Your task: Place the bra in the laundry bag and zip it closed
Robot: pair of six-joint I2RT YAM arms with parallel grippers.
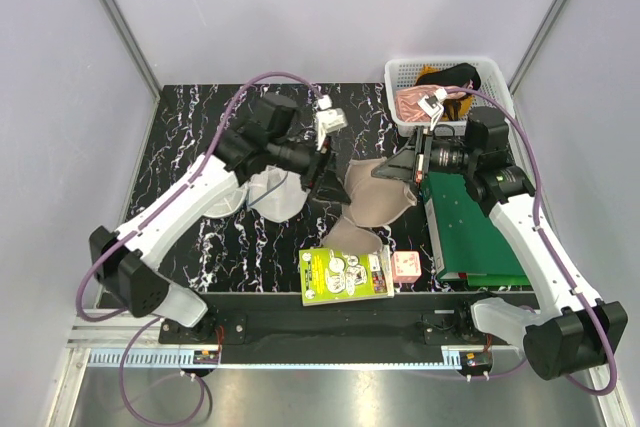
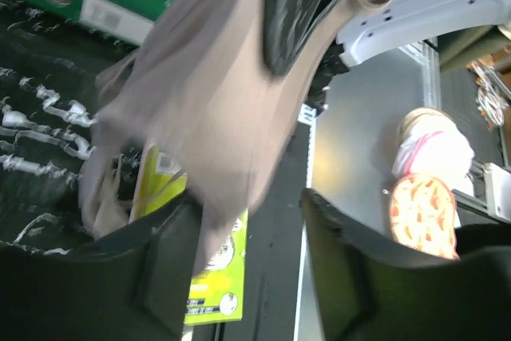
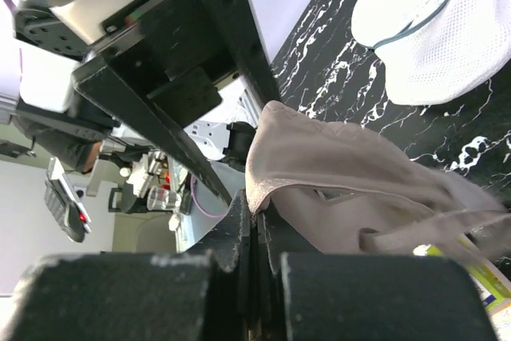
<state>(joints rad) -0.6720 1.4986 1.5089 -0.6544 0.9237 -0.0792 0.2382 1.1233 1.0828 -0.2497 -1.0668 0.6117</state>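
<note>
The beige-tan soft fabric bra (image 1: pixel 372 202) is held over the middle of the black marbled worktop (image 1: pixel 200 127). It is not yet in the white round mesh laundry bag (image 1: pixel 268 195), which lies just to its left under the left arm.

The right gripper (image 3: pixel 254 205) has its fingers pressed together, pinching the bra's edge. The left gripper (image 2: pixel 249 213) has its fingers spread and grips nothing.

Bagging the bra and zipping the bag both remain.

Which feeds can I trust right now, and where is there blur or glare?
Top external: sharp and evenly lit, with one bright glare strip on the metal rail. Left wrist: the beige-tan soft fabric bra is smeared by motion blur. Right wrist: the bra's edge is fairly crisp where the right gripper's fingers pinch it; the white mesh laundry bag is bright but readable.
</note>
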